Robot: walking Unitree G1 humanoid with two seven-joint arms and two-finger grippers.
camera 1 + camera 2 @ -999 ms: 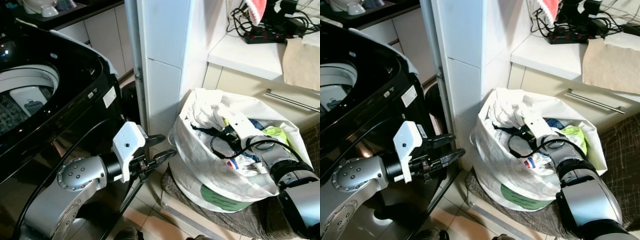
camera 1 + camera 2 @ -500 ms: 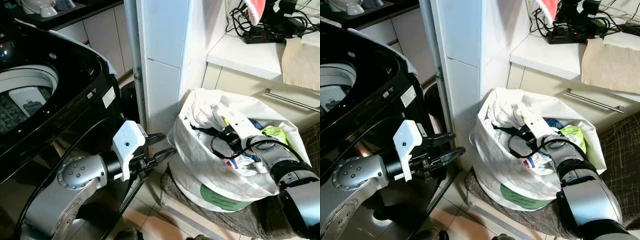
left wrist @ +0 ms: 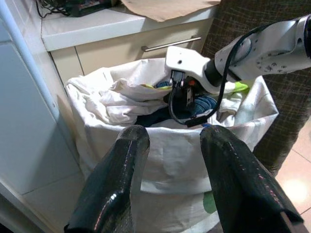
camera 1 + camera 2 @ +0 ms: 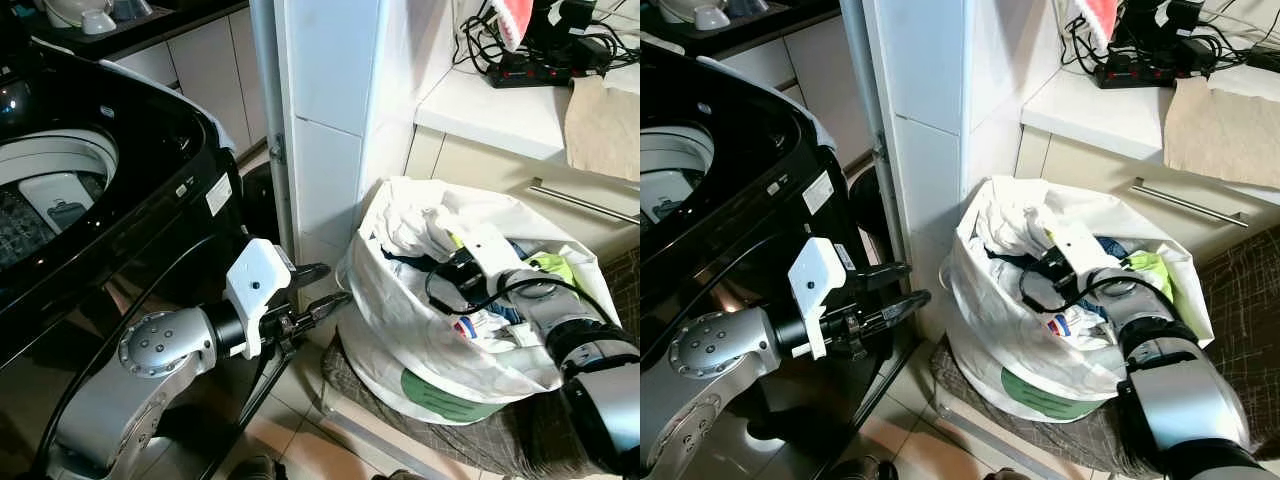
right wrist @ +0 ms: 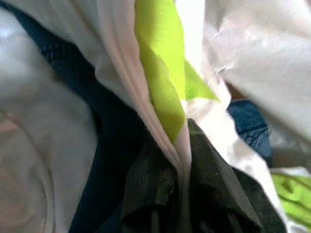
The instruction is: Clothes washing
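A white and lime-green garment (image 5: pixel 160 92) sits in the heap of clothes inside the white laundry bag (image 4: pixel 420 330), which stands beside the white pillar (image 4: pixel 320 130) on a checked brown cushioned seat. The right gripper (image 5: pixel 182 194) is down in the bag's mouth, its two black fingers pinched together on a fold of that garment — the cloth runs straight up from between the tips. Dark blue fabric (image 5: pixel 112 126) lies against it on one side, and more white cloth (image 3: pixel 126 99) is bunched at the bag's far rim.

The left gripper (image 4: pixel 310 295) hangs just beside the bag's outer wall, its fingers spread apart with nothing between them, pointing at the bag. Behind that arm is the black washing machine (image 4: pixel 130 220), its lid up and the drum (image 4: pixel 45 195) showing. A white counter (image 4: pixel 500 110) above the bag carries a power strip (image 4: pixel 530 70) with tangled cables.
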